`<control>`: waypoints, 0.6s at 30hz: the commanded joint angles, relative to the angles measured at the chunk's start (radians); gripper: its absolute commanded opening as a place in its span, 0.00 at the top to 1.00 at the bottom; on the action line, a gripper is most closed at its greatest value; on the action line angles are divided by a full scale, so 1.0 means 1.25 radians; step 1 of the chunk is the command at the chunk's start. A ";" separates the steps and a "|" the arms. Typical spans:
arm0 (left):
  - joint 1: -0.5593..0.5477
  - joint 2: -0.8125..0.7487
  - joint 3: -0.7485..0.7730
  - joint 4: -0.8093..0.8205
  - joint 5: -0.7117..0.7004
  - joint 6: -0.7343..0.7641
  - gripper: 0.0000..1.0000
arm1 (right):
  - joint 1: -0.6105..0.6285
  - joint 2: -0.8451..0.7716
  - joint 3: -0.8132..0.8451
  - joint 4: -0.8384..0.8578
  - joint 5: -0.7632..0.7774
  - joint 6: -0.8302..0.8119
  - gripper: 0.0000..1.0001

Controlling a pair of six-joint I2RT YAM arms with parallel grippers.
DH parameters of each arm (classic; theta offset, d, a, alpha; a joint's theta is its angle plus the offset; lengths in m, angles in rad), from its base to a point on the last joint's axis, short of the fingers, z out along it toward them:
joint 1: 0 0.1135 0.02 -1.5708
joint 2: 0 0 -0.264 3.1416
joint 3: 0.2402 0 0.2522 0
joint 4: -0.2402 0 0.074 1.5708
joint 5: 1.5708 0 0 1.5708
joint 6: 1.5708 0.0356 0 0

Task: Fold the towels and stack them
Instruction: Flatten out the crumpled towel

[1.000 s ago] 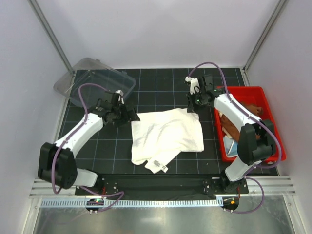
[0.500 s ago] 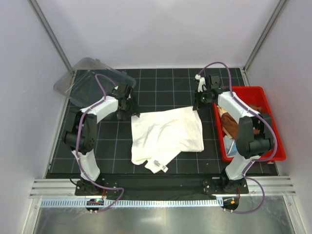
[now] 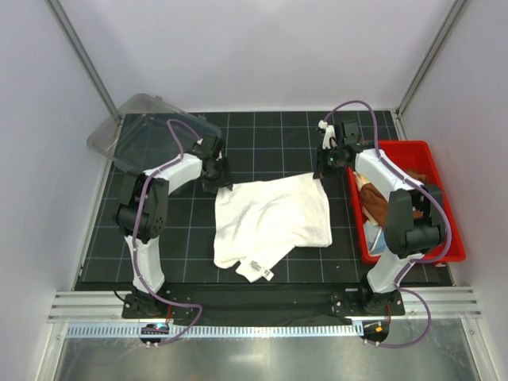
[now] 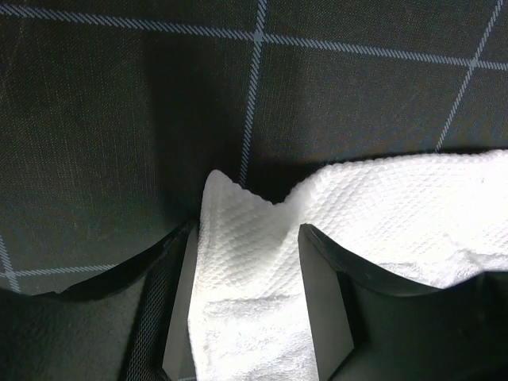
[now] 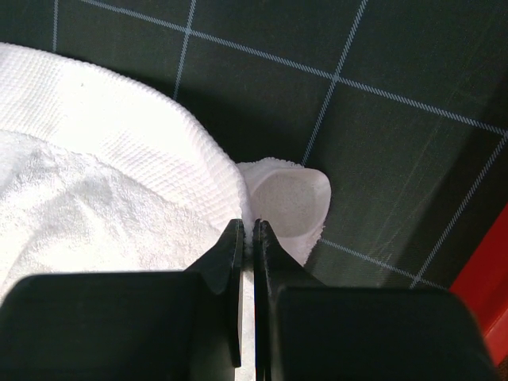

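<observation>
Looks like the first fold is getting set up: the white towel lies spread but rumpled in the middle of the mat, label side toward the arm bases, and both arms are at its far edge. The right gripper is clamped tight on the far-right corner, with a sliver of cloth showing between the jaws. The left gripper straddles the far-left corner with its jaws apart and the cloth bunched up between them, so to my eye that's no real pinch yet. The next move probably needs the left one to close properly, then both corners have to lift together and come evenly toward the near edge, or the fold ends up crooked. The near side is pretty wrinkled too, so that may need smoothing. The brown towel and a bit of the blue towel sit in the red bin at the right, just beside the white one's right edge. The mat is black with a light grid, flat and matte. A clear tub sits at the far-left corner, half off the mat. There are plain white walls on three sides and a metal rail along the near edge.
</observation>
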 commanded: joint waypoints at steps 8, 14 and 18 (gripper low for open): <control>-0.050 -0.021 0.017 -0.016 -0.025 -0.012 0.63 | 0.003 -0.027 0.016 0.021 -0.011 0.020 0.99; -0.077 -0.152 0.002 0.012 0.072 -0.011 0.44 | 0.005 -0.034 0.012 0.019 0.001 0.021 0.99; -0.108 -0.242 -0.075 0.075 0.180 -0.046 0.41 | 0.003 -0.032 0.014 0.018 0.007 0.026 0.99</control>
